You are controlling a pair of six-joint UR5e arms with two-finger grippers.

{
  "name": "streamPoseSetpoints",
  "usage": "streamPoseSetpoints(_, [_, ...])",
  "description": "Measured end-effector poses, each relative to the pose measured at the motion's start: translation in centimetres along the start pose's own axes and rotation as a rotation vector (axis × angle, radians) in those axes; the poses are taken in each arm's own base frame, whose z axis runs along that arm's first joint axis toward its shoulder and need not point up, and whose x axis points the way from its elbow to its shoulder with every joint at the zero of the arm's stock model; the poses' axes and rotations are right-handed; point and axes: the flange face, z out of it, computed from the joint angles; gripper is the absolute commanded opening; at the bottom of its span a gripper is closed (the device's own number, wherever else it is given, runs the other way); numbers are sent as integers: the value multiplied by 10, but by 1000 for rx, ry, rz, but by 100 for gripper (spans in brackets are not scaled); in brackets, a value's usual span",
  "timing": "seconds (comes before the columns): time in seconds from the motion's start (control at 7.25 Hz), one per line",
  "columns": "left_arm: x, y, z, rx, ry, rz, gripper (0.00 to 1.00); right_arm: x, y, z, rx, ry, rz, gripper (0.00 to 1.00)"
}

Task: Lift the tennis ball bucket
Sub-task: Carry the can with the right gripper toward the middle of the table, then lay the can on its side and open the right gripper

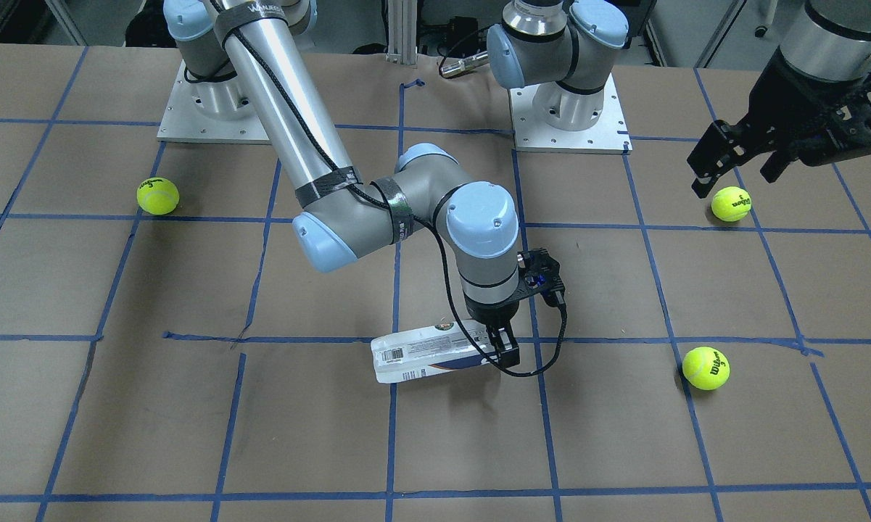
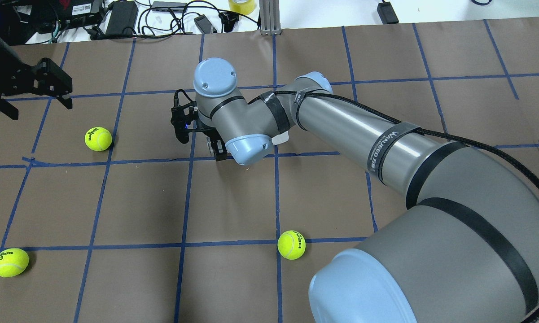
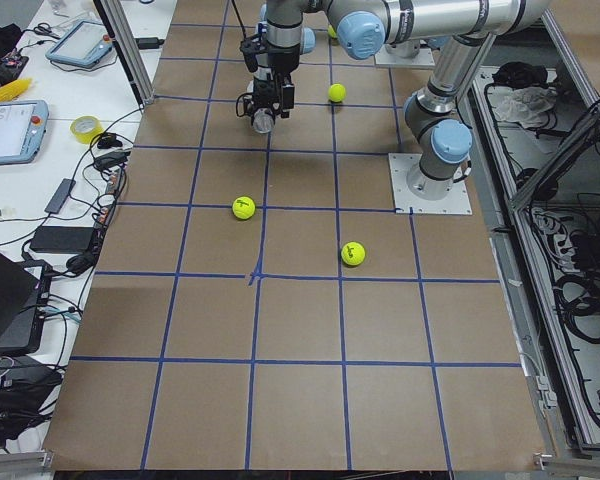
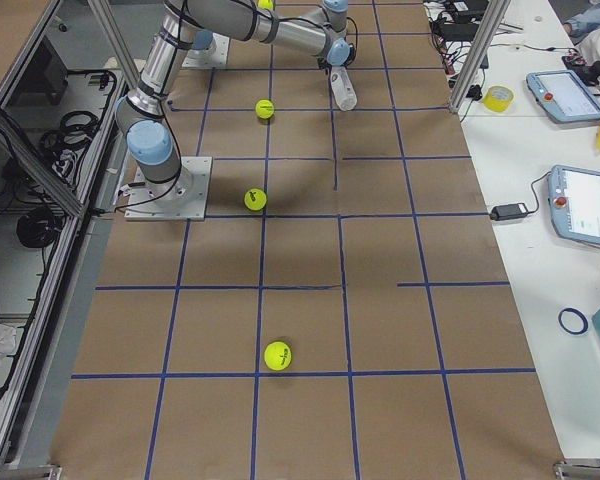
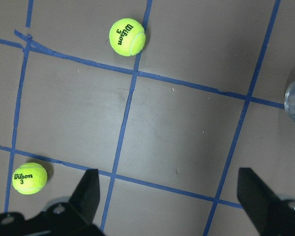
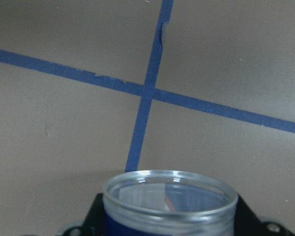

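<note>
Currently my right gripper [image 1: 506, 349] is opening around the open end of the tennis ball bucket [image 1: 420, 355], which lies sideways at mid-table. Grasp opening; clearance from the table unconfirmed, lift outstanding. My left gripper [image 1: 736, 174] hangs wide, empty.

5 tennis balls [image 1: 158, 196] [image 1: 731, 204] [image 1: 706, 368], blue-taped tbl [image 1: 116, 435]
</note>
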Motion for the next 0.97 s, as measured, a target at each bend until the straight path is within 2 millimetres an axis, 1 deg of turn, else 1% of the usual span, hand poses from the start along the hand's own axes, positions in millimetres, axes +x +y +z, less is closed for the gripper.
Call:
streamPoseSetpoints(0.28, [1, 0, 1, -1, 5, 1, 100, 3, 4, -3, 2, 10, 19, 98])
streamPoseSetpoints(0.41, [1, 1, 2, -3, 8, 1, 100, 8, 12, -11, 18, 16, 49, 98])
streamPoseSetpoints(0.55, [2, 1, 3, -5, 10, 2, 100, 16, 25, -31, 49, 15, 108, 99])
streamPoseSetpoints(0.69, [3, 1, 5, -7, 11, 3, 100, 23, 43, -58, 63, 2, 182, 100])
streamPoseSetpoints(0.83, [2, 0, 7, -10, 9, 3, 100, 29, 69, -90, 57, -21, 260, 100])
streamPoseSetpoints(0.97, [2, -2, 11, -17, 8, 3, 100, 32, 100, -124, 46, -39, 346, 100])
